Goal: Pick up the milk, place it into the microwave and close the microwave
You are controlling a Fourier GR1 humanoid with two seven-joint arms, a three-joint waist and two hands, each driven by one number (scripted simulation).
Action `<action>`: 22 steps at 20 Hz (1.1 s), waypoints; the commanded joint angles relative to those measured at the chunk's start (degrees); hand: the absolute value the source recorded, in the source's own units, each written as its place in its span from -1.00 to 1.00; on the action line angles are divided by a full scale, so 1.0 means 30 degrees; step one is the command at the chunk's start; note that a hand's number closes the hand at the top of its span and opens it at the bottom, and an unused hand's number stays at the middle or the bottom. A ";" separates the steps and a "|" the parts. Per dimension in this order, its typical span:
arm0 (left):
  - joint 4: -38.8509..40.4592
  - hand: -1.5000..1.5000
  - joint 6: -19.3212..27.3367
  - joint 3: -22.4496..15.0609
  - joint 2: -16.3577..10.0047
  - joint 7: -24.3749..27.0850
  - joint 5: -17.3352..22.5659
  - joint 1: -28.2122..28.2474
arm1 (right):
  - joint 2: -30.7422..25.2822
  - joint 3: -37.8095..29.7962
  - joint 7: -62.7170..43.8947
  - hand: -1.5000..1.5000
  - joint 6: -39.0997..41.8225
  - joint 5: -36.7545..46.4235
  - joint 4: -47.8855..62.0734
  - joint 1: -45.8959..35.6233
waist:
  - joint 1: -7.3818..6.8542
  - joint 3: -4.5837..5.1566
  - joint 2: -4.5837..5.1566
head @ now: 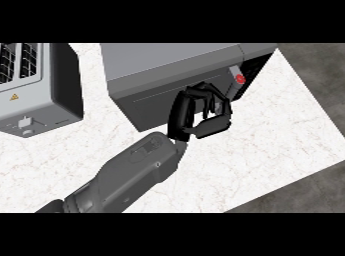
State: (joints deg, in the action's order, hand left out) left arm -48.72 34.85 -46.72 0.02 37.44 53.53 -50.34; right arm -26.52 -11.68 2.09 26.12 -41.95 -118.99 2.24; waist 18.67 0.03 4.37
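As far as I can tell from here, the milk is inside the microwave. Only a sliver of white carton with a round red cap shows in the dark gap at the box's right end, just up and to the right of the left hand. That hand is the only one in sight, its grey forearm slanting in from the lower left, so it is the one nearer the door. Its black fingers are curled into a loop with the thumb beside them. They rest against the right part of the door's dark front and hold nothing I can make out. The door looks not quite closed, with its free edge toward the gap. So the push, I reckon, must go away from the robot, near that edge. The microwave is a matte grey, flat-sided box, its long axis running left to right. The toaster to its left is paler metal with slotted grilles. The table is smooth white marble, faintly veined.
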 commanded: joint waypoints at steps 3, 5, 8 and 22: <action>0.1839 1.00 -0.0539 0.0830 -0.0007 -0.0130 0.0685 -0.1451 | -0.0452 -0.0433 -0.0340 -1.00 -0.0133 -0.0602 0.0136 -0.0339 | 0.0156 0.0029 0.0363; 0.1984 1.00 -0.0544 0.0834 -0.0007 -0.0078 0.0788 -0.1625 | -0.0403 -0.0259 -0.0381 -1.00 -0.0039 -0.0771 0.0098 -0.0314 | 0.0128 0.0000 0.0365; 0.2059 1.00 -0.0452 0.0656 -0.0008 0.0220 0.0992 -0.1383 | -0.0643 -0.0423 -0.0545 -1.00 0.0001 -0.1177 0.0016 -0.0411 | 0.0307 0.0012 0.0362; 0.2436 1.00 -0.0587 0.0135 -0.0007 0.0892 0.1843 -0.1678 | -0.1584 -0.0107 -0.1252 -1.00 0.1051 -0.3262 0.0162 -0.0792 | 0.0180 -0.0029 0.0366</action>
State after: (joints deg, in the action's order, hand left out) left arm -47.29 34.46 -48.68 0.02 41.98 57.67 -51.49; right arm -30.65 -11.80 -1.22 28.73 -50.21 -118.84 -0.20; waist 18.62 -0.10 4.62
